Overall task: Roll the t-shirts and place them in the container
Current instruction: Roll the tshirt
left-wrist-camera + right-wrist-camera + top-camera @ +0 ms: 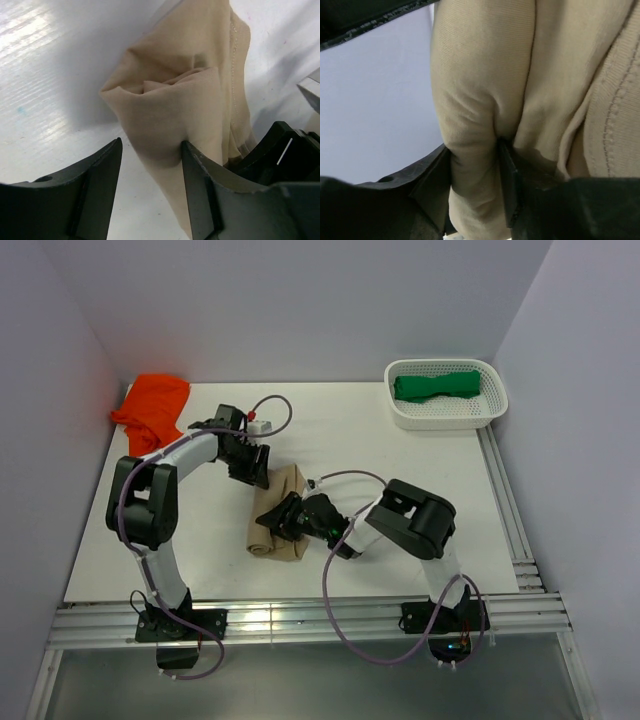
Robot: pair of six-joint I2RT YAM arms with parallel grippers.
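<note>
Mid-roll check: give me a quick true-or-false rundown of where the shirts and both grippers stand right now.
1. The green cloth t-shirt lies in the white perforated plastic basket. True.
2. The orange cloth t-shirt is in that basket too. False: it lies on the white table, at its far left corner.
3. The right gripper pinches a fold of the tan cloth t-shirt. True.
4. The left gripper is clamped tight on the tan cloth. False: its jaws stand apart, with a gap beside the fold.

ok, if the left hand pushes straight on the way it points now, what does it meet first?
The tan rolled cloth t-shirt: a fold bulges between the open fingers of the left hand, so contact comes almost at once. Beyond it probably the white table, though depth is unclear.
</note>
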